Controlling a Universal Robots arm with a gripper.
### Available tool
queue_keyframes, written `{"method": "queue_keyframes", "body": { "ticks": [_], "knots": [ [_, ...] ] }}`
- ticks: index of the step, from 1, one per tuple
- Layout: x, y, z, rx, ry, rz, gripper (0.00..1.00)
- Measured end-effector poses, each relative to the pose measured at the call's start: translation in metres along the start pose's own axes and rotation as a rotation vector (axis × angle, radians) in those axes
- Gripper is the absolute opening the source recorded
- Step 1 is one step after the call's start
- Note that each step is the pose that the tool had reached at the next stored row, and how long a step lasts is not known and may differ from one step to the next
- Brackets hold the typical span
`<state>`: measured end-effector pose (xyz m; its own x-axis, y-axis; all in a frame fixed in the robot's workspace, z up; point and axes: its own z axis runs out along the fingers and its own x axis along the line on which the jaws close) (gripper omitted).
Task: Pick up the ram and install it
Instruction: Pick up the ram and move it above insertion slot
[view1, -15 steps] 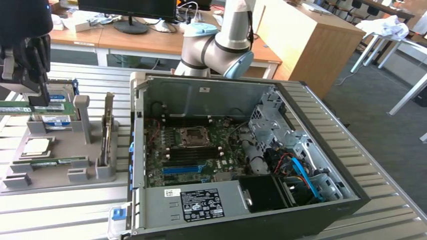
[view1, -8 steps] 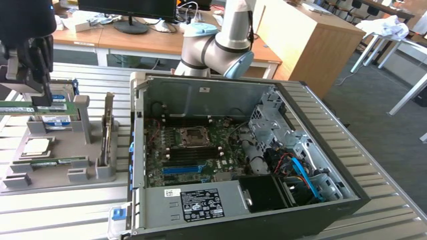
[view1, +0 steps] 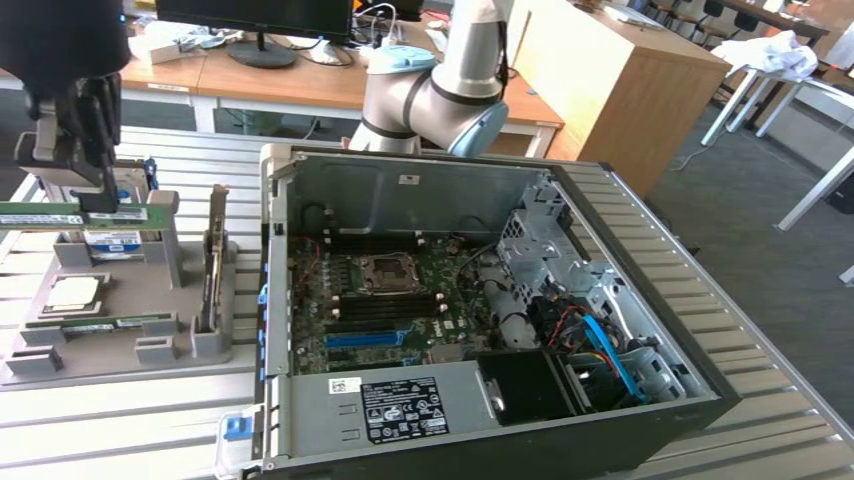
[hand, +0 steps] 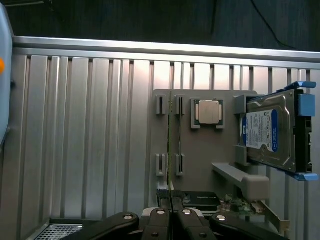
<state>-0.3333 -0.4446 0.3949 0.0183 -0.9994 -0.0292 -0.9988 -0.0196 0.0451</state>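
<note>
Black two-finger gripper (hand: 171, 212): fingers pressed together, pinching item 1 by its upper edge near mid-length.

Item 1, the ram (view1: 140, 213): long, thin green circuit-board stick, held level between the fingers, above the grey moulded parts tray (view1: 134, 365); seen edge-on from the wrist.

Below the fingers, in the tray: second green memory stick (view1: 114, 322); square silver processor chip (view1: 74, 292).

Just beyond the fingers: blue-labelled metal hard drive (hand: 267, 132), standing upright.

Well away from the fingers: open black computer case (view1: 400, 185).

Handling, as judged: keep the pinch firm and the stick level, clear of the tray's posts.

Unclear: one end of the stick is cut off at the frame edge; label unreadable; memory slots inside the case hard to pick out.
</note>
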Motion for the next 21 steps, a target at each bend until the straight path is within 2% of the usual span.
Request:
{"method": "queue_keyframes", "body": {
  "ticks": [21],
  "knots": [
    [0.001,-0.0298,-0.0014,0.0,0.0,0.0,0.11]
  ]
}}
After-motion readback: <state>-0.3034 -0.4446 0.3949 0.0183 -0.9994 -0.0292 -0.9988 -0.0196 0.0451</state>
